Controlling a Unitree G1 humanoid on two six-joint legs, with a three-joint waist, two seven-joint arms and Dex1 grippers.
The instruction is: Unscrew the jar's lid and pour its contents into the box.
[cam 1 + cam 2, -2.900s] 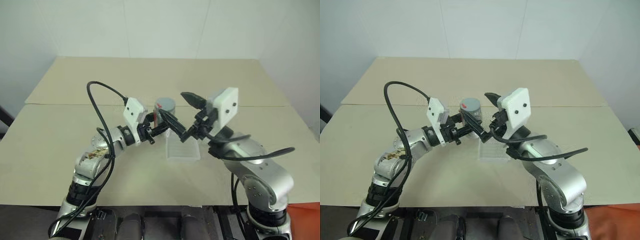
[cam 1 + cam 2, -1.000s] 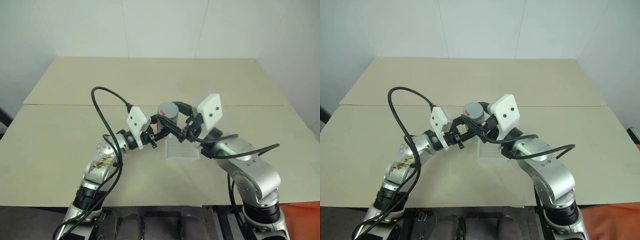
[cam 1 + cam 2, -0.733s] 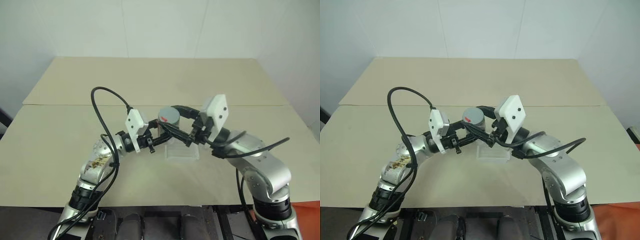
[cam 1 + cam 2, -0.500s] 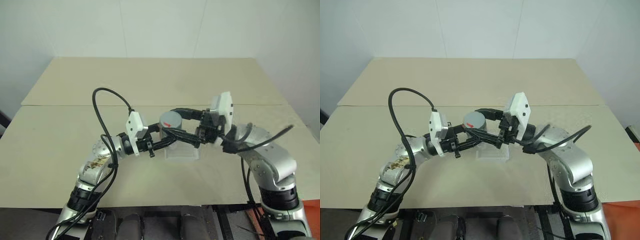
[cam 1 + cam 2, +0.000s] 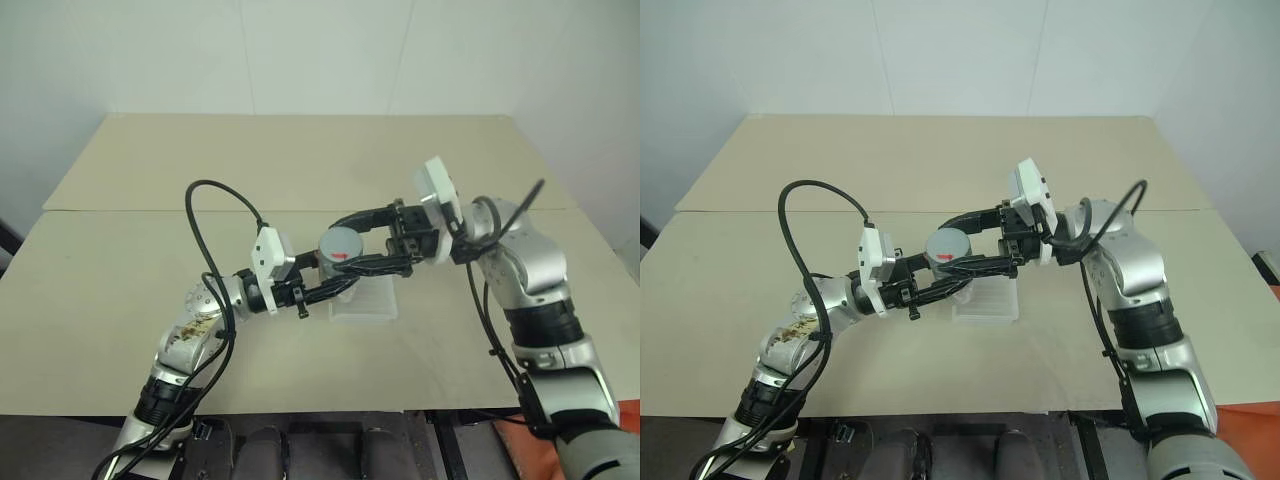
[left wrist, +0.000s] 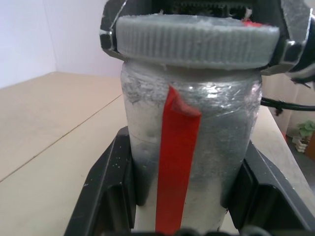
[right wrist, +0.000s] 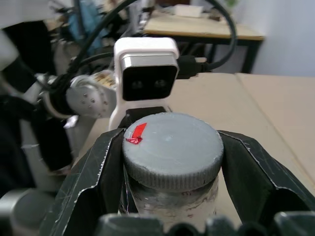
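Observation:
The jar, clear with a red stripe, is held upright above the table, over the near left edge of the box. My left gripper comes in from the left and is shut on the jar's body, one finger on each side. The grey lid with its red mark sits on top of the jar. My right gripper reaches in from the right and is shut on the lid, its fingers pressed against the ribbed rim. The contents are hidden inside the jar.
The beige table stretches wide around the box, with a seam running across it. A black cable loops above my left forearm. White walls stand behind the table.
My right gripper, open beside the jar at first, closed on the lid. Over the last second its wrist has turned with the lid and its forearm has swung out over the table. The left gripper keeps the jar.

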